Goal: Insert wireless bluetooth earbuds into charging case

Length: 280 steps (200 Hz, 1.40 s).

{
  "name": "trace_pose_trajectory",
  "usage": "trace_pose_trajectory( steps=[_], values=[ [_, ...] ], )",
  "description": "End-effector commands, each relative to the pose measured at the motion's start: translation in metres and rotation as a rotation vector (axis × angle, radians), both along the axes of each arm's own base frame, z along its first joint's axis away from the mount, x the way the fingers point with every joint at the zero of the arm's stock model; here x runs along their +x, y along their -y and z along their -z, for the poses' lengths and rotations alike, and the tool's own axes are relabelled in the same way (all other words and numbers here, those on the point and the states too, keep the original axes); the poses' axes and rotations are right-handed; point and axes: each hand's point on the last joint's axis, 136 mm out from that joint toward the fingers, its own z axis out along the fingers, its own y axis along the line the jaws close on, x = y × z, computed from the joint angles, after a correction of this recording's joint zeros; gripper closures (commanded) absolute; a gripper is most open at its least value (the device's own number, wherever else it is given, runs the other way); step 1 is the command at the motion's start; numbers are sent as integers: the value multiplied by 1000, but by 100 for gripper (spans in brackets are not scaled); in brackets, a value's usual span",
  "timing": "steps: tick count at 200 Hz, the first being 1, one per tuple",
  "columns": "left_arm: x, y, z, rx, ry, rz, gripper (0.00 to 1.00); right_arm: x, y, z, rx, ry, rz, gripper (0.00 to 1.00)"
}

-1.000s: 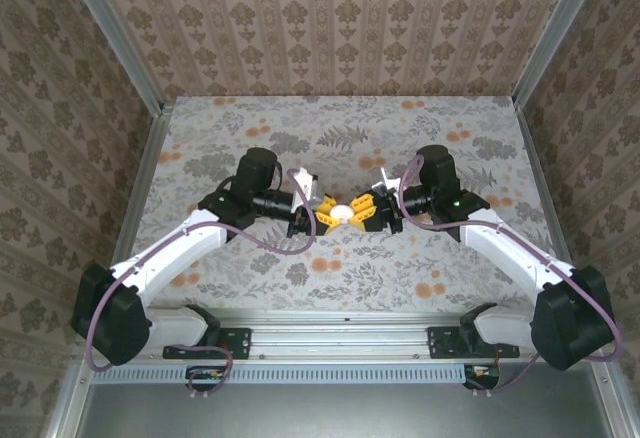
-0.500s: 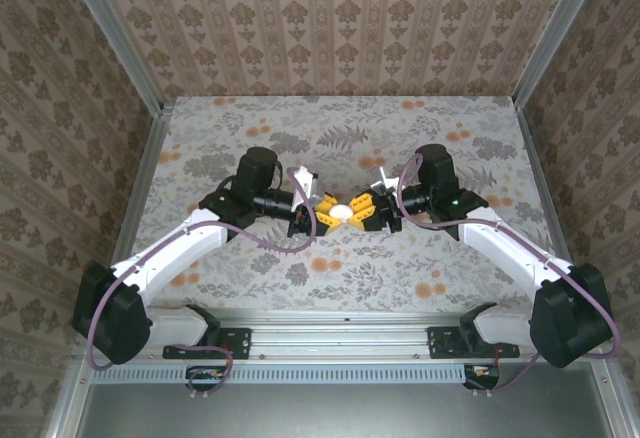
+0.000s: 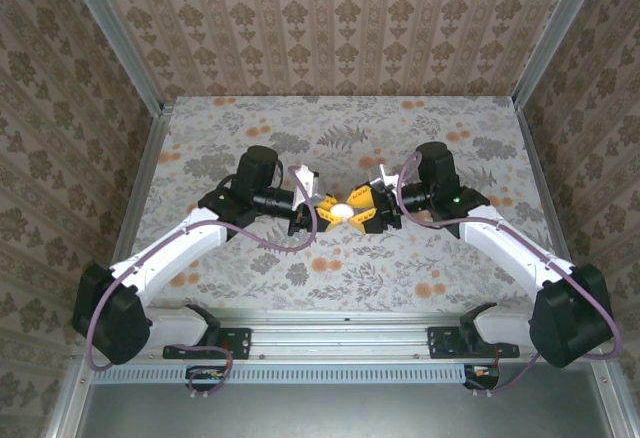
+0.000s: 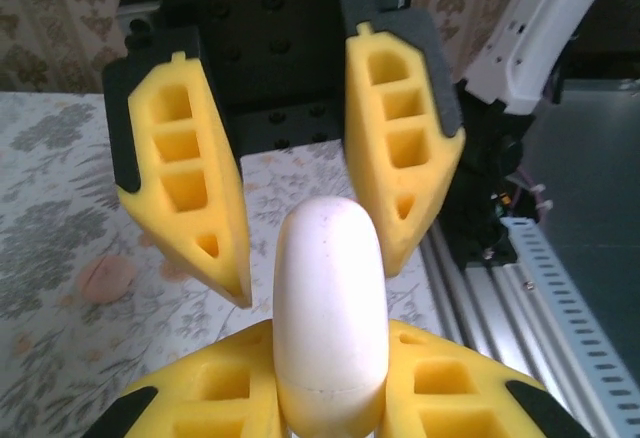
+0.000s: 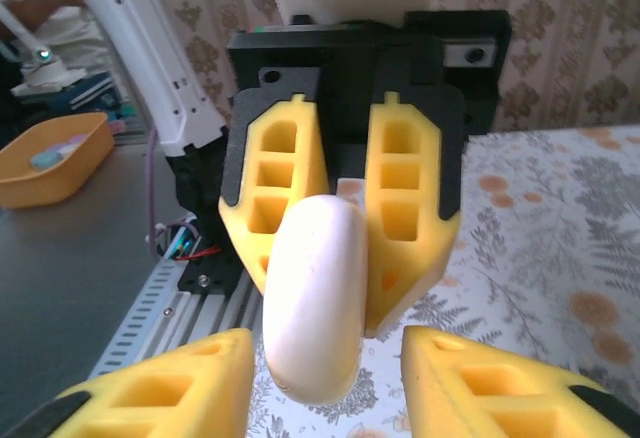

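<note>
The charging case [image 3: 341, 210] is a smooth pale pink-white puck, closed, held off the table between the two arms. My left gripper [image 3: 325, 212] is shut on it: in the left wrist view its yellow fingers [image 4: 200, 398] press both sides of the case [image 4: 330, 298]. My right gripper [image 3: 362, 210] faces it from the other side and is open. In the right wrist view its fingertips [image 5: 190, 378] stand apart below the case [image 5: 315, 298], with gaps on both sides. The earbuds are out of view.
The table [image 3: 340, 128] has a floral cloth with orange dots and is walled by patterned panels on three sides. An aluminium rail [image 4: 520, 288] runs along the near edge. An orange tray [image 5: 50, 158] sits off the table beyond the rail.
My right gripper has opened and let go of the case. The left gripper has closed tighter on it. Both arms stay nearly where they were.
</note>
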Motion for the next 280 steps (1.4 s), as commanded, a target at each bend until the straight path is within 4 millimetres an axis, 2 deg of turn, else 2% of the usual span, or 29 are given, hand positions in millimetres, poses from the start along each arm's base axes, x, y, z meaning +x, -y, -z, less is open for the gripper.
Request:
trace_pose_trajectory(
  steps=[1,38,81,126,222,280],
  values=[
    [9,-5,-6,14,108,-78,89,11,4,-12,-22,-23,96,50],
    [20,-12,2,30,177,-167,92,27,8,-13,-62,-43,209,42],
    [22,-19,20,110,198,-203,93,26,4,-28,-44,18,228,39],
    [18,-17,21,99,190,-193,93,21,-7,-31,-72,60,192,37],
    [16,-13,10,61,195,-180,93,22,-21,-12,-155,69,143,36],
    [13,-12,4,41,189,-169,93,34,-23,-3,-177,77,171,37]
  ],
)
